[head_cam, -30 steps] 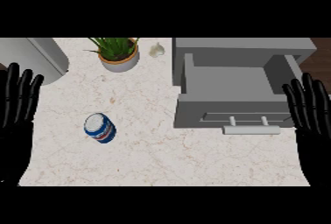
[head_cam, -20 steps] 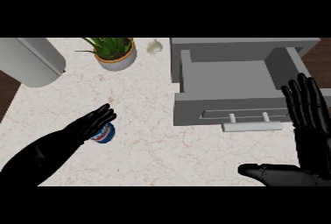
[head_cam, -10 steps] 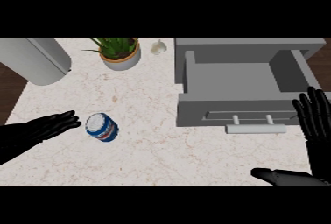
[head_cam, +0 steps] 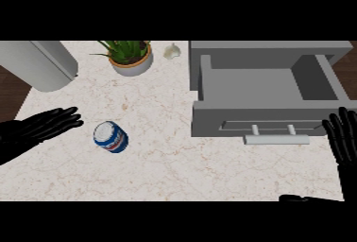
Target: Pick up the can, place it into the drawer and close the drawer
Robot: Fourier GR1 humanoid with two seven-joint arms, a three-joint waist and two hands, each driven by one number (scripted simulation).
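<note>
1. Can (head_cam: 111, 137): on the marble counter (head_cam: 174, 160), left of centre, well apart from the drawer (head_cam: 268, 94); untouched.
2. Drawer: pulled open at the right, handle (head_cam: 275, 139) facing the near edge.
3. Left hand (head_cam: 43, 125): fingers spread and straight, just beside the can's left, not touching; holds nothing.
4. Right hand (head_cam: 344, 137): at the right edge, fingers up, flat, holds nothing.
5. Potted plant (head_cam: 130, 56) and grey cylinder (head_cam: 38, 64) at the far left.

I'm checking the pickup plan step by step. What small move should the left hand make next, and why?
Probably a short move rightward, so the left hand brings its fingers around the can. The hand is open with a gap of counter between it and the can, the can is not yet held, and the drawer already stands open.
</note>
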